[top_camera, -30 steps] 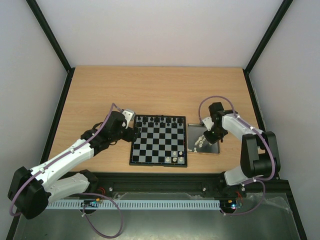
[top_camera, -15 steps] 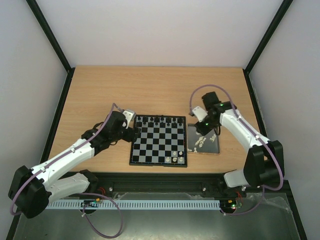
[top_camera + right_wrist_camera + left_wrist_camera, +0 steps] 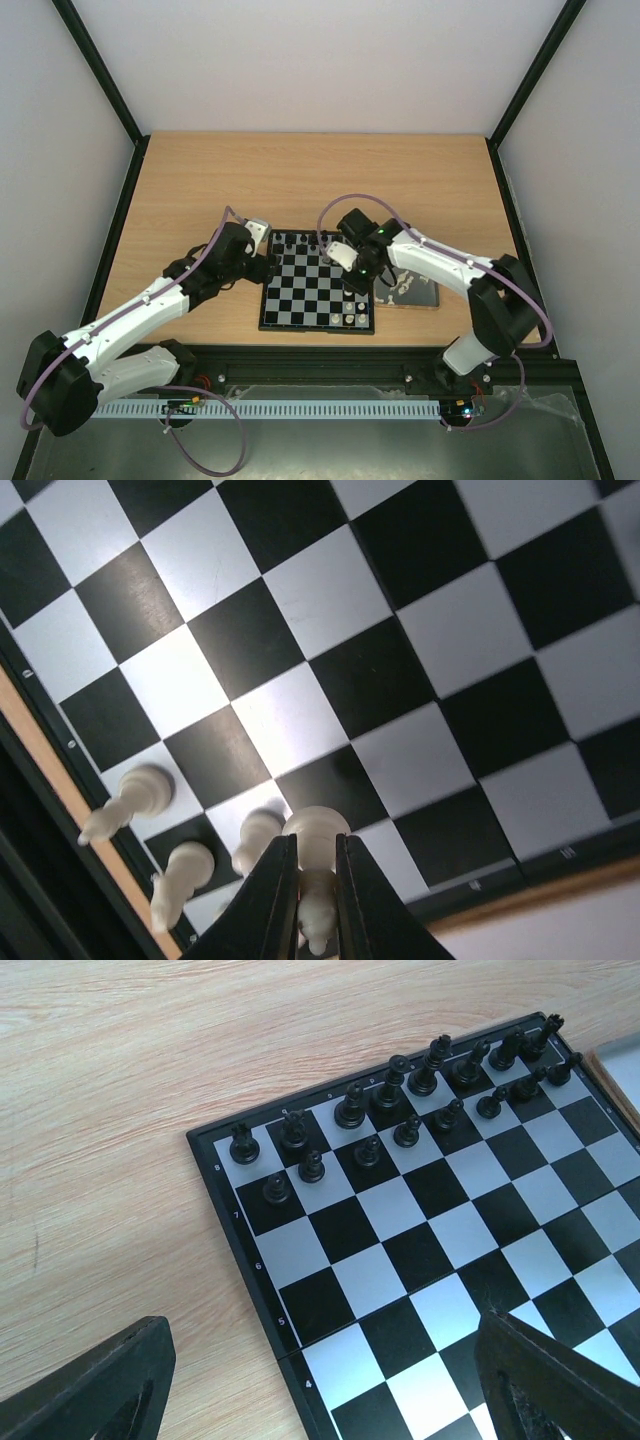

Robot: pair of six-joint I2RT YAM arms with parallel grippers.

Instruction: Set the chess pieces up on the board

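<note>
Chess pieces [image 3: 352, 316] first: a small cluster of cream-white figures stands on the board [image 3: 300, 300] at its near right corner. More of them lie heaped in the metal tray [image 3: 428, 298], just beside the board's right edge.

The right claw [image 3: 358, 274] is out over the right half of the board. On the wrist view its two dark fingers [image 3: 275, 880] are pinched tight on one cream-white piece [image 3: 318, 830], with the round end showing past the tips. Whether that piece touches a square, I can't tell from here. Three more cream figures stand just beside it, on the squares along the board's black border.

Over on the other side, the left claw [image 3: 265, 262] sits at the board's left edge, towards the far corner. Its jaws are spread wide with nothing between them. Its camera looks across the board [image 3: 400, 1260] to the black figures [image 3: 400, 1100], lined up in two rows along the far edge. From above, those black figures [image 3: 320, 240] fill the far rows.

The middle squares are bare. The board itself lies near the middle of the desk [image 3: 300, 180], towards its near edge.
</note>
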